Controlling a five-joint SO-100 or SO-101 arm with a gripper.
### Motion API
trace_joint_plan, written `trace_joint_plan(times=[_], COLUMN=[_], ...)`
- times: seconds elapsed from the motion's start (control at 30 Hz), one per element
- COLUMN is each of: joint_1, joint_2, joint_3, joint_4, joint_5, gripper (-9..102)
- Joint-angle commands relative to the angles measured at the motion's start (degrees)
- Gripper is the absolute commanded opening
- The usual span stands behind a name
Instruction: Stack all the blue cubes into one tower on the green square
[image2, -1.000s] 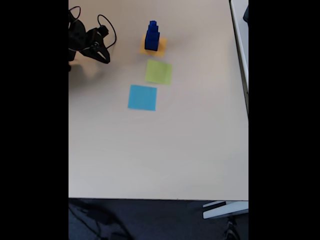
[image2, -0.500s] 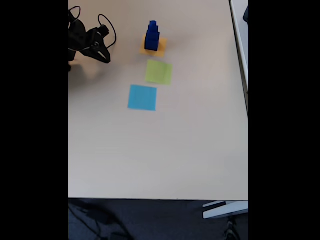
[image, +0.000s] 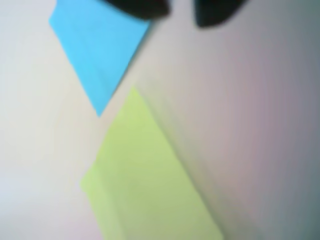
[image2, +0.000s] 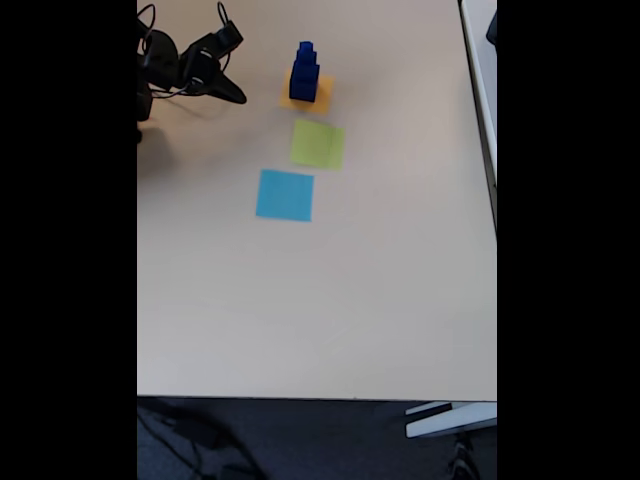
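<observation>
While your wrist view is badly blurred, it gives you two paper squares on the pale tabletop (image: 260, 125): the light-blue square (image: 97, 55) toward the upper left and the green square (image: 145, 185) below it, their nearest corners close together but apart. Two dark finger shapes of the pincer (image: 181, 11) poke in at the top edge with a strip of tabletop showing between them, so the fingers stand parted and nothing sits in the gap.

In the fixed view, you see the pincer (image2: 236, 97) near the tabletop's far left corner, its dark tip pointing toward the cubes and clear of them (at this size the fingers merge into one shape). The blue cubes (image2: 305, 72) stand as one stepped tower, larger below and smaller above, on the orange-yellow square (image2: 322, 98) near the middle of the far edge. The green square (image2: 318, 144) lies bare just nearer than that, and the light-blue square (image2: 285, 195) lies nearer again and slightly left. The three squares do not touch.
</observation>
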Motion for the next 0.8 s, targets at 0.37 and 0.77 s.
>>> trace_joint_plan(times=[0.37,0.77], joint_1=[0.97,4.04], joint_2=[1.41,1.41], joint_3=[-18.81,-25.49], joint_4=[6.15,14.68], joint_5=[18.9,36.56], gripper=[0,0])
